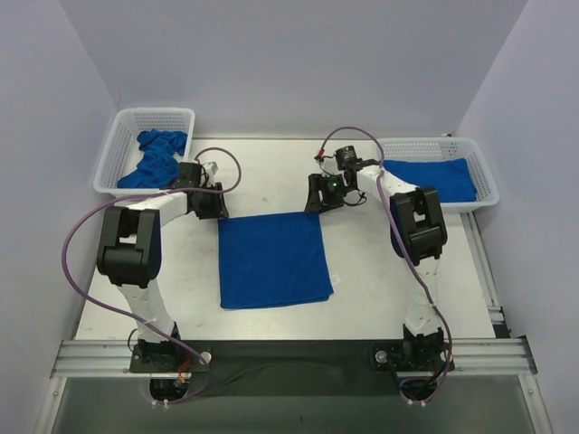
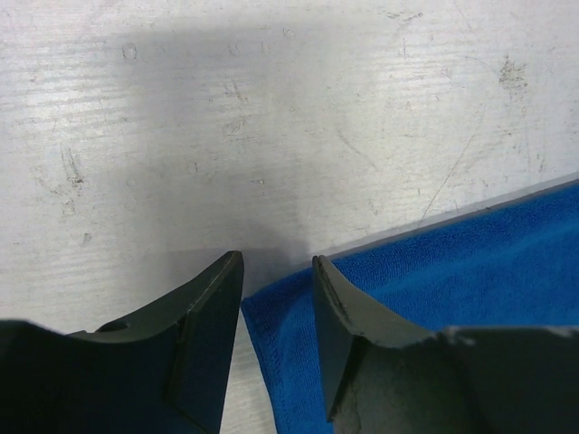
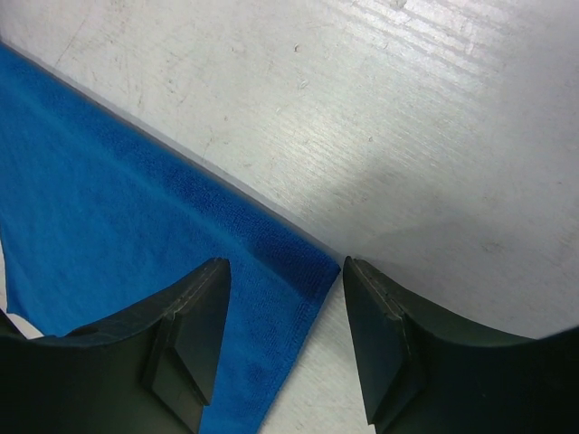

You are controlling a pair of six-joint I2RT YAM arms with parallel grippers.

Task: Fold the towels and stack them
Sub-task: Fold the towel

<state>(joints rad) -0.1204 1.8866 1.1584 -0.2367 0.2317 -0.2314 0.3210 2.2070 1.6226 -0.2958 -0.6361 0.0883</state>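
The towel (image 1: 273, 260) lay flat on the table (image 1: 271, 172). The left gripper (image 2: 278, 271) stood released, one far corner of the towel between its fingers. The right gripper (image 3: 285, 268) was likewise spread, the other far corner between its fingers.

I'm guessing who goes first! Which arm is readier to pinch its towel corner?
Nearly even, but probably the right. The right gripper is open with the towel corner filling the gap between its fingers; the left gripper is open too, with less cloth inside.
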